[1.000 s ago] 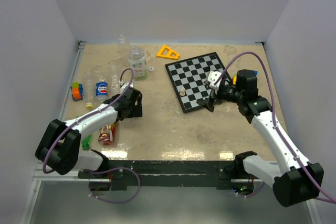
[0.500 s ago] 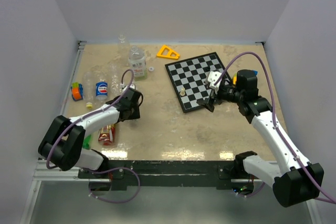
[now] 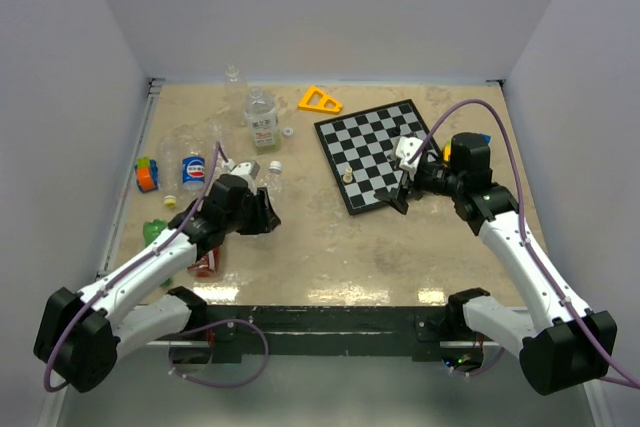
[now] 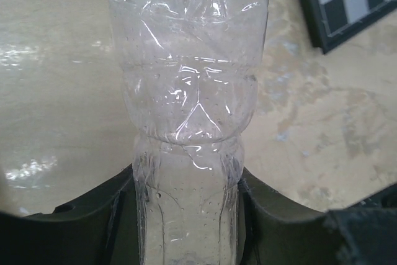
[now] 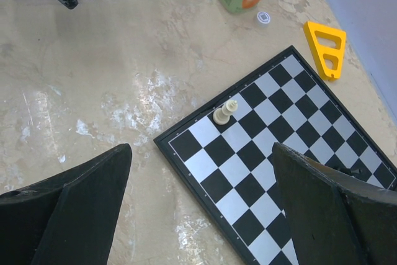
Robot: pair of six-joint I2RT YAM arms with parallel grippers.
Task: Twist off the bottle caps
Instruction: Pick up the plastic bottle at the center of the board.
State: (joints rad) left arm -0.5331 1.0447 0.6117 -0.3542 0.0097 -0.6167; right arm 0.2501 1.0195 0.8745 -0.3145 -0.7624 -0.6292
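Left gripper (image 4: 186,215) clamps the clear bottle (image 4: 189,60) at left-centre of the overhead view, long axis and white cap (image 3: 275,165) pointing up-frame; right gripper (image 3: 404,190), jaws apart, waits well right over the chessboard (image 3: 380,137).

In the left wrist view the clear bottle (image 4: 189,91) ran off the top and bottom edges; left of the chessboard (image 3: 385,152), the left arm (image 3: 160,252) hid most of the red-labelled bottle (image 3: 205,265)
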